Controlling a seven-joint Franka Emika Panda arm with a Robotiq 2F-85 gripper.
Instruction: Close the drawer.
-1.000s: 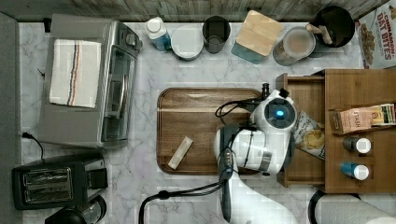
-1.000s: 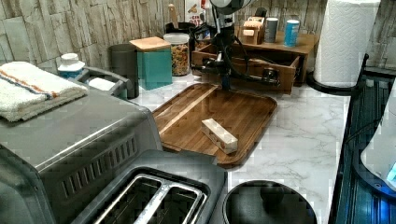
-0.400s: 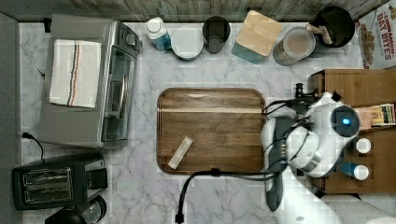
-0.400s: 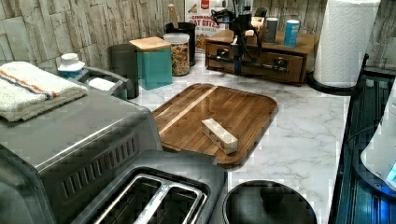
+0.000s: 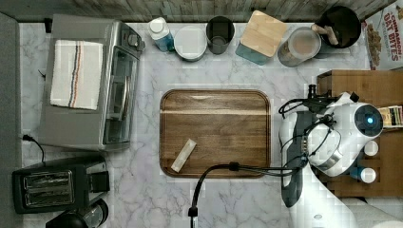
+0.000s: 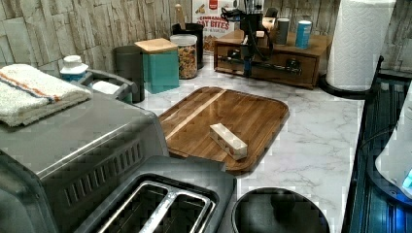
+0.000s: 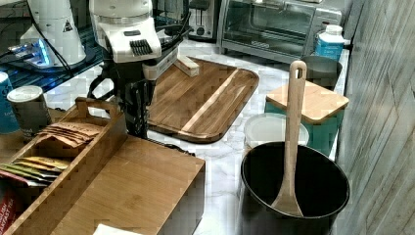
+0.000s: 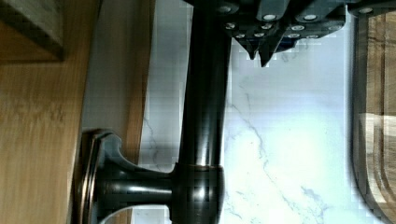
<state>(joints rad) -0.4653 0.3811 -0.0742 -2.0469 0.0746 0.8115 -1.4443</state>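
Reaching steeply down from a white, bulky wrist over the medium-brown wooden cabinet [image 5: 366, 80] at the top view's right. Forearm folded back over the cabinet top, with a black cable trailing off across the white marble desk [image 5: 142, 199]. Black pincer [image 6: 248, 72] hanging upright in front of the cabinet face, tips low by the desk. In the wrist view, pincer [image 8: 260, 56] pressed together with nothing in it, just beside the dark metal bar handle [image 8: 201, 116] on the desk side; cannot tell whether touching it.

Compared with a second ago: then pulled well out towards the dark rounded-corner wooden tray [image 5: 214, 133] with its floor showing, now pushed fully home. Arm shifted with it towards the top view's right, and slightly further than 0.4 s ago. Small pale block [image 5: 183, 155] unmoved on the tray.

Shallow medium-brown wooden drawer [image 6: 274, 67] seated in the cabinet, front flush with the cabinet face. Front facing the top view's left, towards the tray, with a strip of bare marble between. Long axis running near to far in the top view, and left to right in the left view, parallel with the tray's near edge. Handle bar lying along that same axis.
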